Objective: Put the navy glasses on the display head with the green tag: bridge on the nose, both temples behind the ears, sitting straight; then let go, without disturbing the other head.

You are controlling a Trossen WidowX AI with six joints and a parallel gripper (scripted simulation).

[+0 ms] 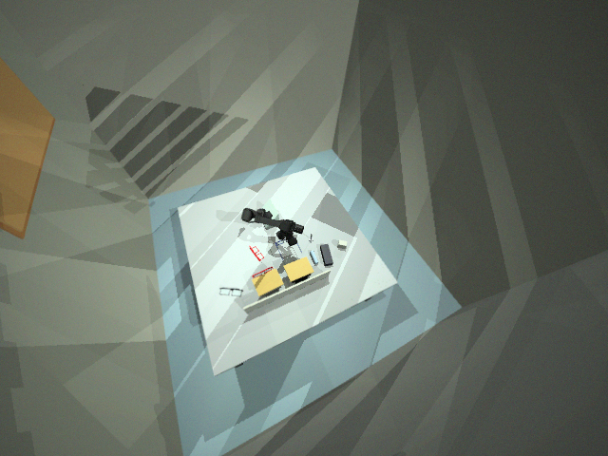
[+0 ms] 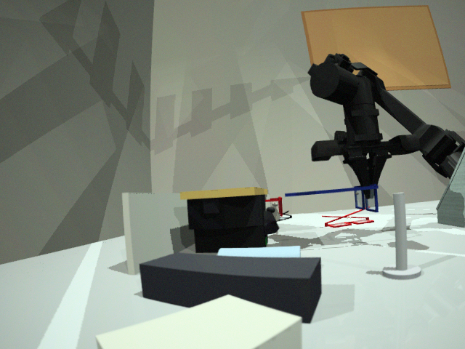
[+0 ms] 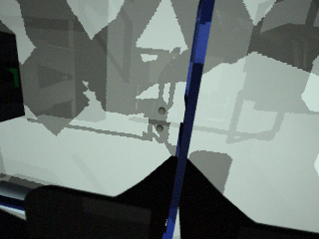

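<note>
My gripper (image 2: 369, 194) (image 3: 177, 162) is shut on the navy glasses (image 2: 319, 192) (image 3: 193, 95) at the bridge and holds them in the air above the table. Their lenses hang below the fingertips. In the exterior view the temples point left, towards the heads, and nearly overlap. The green-tagged head (image 1: 298, 269) (image 2: 227, 221) is black with a yellow flat top; its green tag (image 2: 266, 239) (image 3: 15, 77) shows at its front. The glasses are clear of it. The other head (image 1: 267, 282) stands beside it, with red glasses (image 1: 265, 271) (image 2: 279, 204) at its face.
A pale panel (image 1: 321, 275) (image 2: 150, 221) stands behind the heads. A dark case (image 1: 326, 255) (image 2: 225, 268), a light blue object (image 1: 313, 256) (image 2: 259, 251), a cream block (image 1: 341, 243) (image 2: 210, 324) and a grey post (image 2: 401, 233) stand nearby. Red glasses (image 1: 256, 253) (image 2: 349, 223) and black glasses (image 1: 230, 291) lie on the table.
</note>
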